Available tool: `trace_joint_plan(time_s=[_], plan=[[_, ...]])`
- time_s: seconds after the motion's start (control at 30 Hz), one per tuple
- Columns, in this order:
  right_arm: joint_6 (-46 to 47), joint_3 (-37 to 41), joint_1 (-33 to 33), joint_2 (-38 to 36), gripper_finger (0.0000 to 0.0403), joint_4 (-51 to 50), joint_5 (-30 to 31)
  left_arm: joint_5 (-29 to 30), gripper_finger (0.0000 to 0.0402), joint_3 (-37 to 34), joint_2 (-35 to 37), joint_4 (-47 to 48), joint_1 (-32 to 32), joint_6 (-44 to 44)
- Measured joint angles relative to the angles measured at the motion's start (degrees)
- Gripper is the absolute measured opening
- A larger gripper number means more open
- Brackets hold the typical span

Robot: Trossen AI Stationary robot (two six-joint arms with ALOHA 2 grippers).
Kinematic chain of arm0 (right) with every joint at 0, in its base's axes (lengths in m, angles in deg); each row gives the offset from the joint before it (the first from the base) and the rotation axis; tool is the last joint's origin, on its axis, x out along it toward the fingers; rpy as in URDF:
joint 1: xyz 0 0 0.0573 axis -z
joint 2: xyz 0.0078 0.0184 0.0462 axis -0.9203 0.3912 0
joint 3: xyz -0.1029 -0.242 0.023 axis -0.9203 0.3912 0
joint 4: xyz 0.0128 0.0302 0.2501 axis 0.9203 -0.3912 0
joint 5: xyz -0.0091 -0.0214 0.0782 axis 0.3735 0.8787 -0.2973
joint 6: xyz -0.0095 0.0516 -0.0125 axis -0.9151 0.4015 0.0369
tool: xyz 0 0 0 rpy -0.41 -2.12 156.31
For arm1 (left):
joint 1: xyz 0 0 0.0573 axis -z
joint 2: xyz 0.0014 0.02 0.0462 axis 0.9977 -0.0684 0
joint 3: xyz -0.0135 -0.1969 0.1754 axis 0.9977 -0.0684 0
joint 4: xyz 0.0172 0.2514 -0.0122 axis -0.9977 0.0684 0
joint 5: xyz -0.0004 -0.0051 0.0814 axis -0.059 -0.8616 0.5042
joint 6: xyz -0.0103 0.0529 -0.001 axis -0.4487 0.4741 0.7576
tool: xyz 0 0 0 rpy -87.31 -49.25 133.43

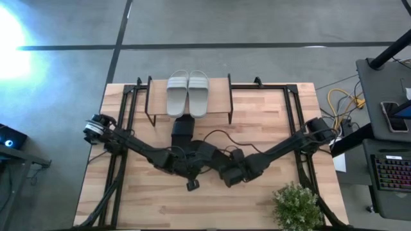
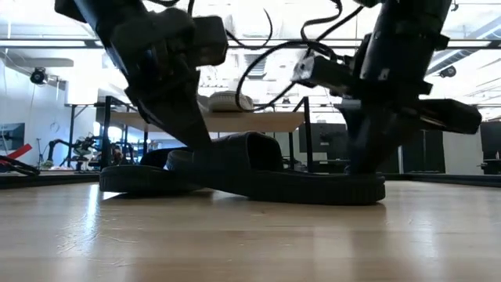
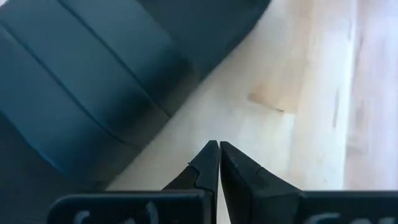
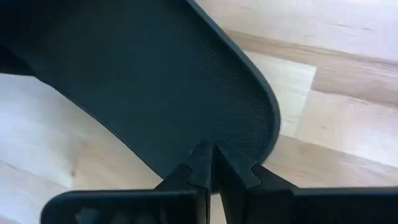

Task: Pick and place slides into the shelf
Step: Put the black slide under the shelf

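The pale grey pair of slides (image 1: 188, 93) sits side by side on the light wood top board of the shelf (image 1: 221, 96), which stands at about twelve o'clock from the table's centre, near the far edge of the wooden table (image 1: 270, 138). In the low view the shelf (image 2: 266, 121) shows behind the arms, one pale slide (image 2: 227, 100) resting on its board.

The black slides lie on the tabletop just in front of the shelf (mostly hidden under the arms in the high view, where only a dark end (image 1: 182, 126) shows at roughly eleven o'clock from the centre). In the low view the nearer black slide (image 2: 258, 174) lies flat on its sole, and a second one (image 2: 141, 178) lies behind it toward nine o'clock.

Both arms reach in from the table's sides and meet over the middle. The left gripper (image 3: 219, 152) has its fingertips pressed together, holding nothing, with a black slide's ribbed strap (image 3: 81, 81) just beyond it. The right gripper (image 4: 211, 155) is likewise clenched and empty, its tips at the edge of a black slide's textured footbed (image 4: 168, 87).

A potted plant (image 1: 297, 205) stands at about four o'clock on the table.
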Motion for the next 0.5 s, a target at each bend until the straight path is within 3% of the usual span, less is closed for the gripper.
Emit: trace_joint_plan(time_s=[0.2,0.5], plan=[[2.24,0.92,-1.7,0.58,0.0012,1.98,-0.33,2.96,0.0,-0.11,-0.02,-1.34,-1.11,3.06],[3.29,0.99,-3.79,0.69,0.0012,13.57,-1.77,3.19,0.0,-0.22,-0.02,-5.43,-3.7,4.79]])
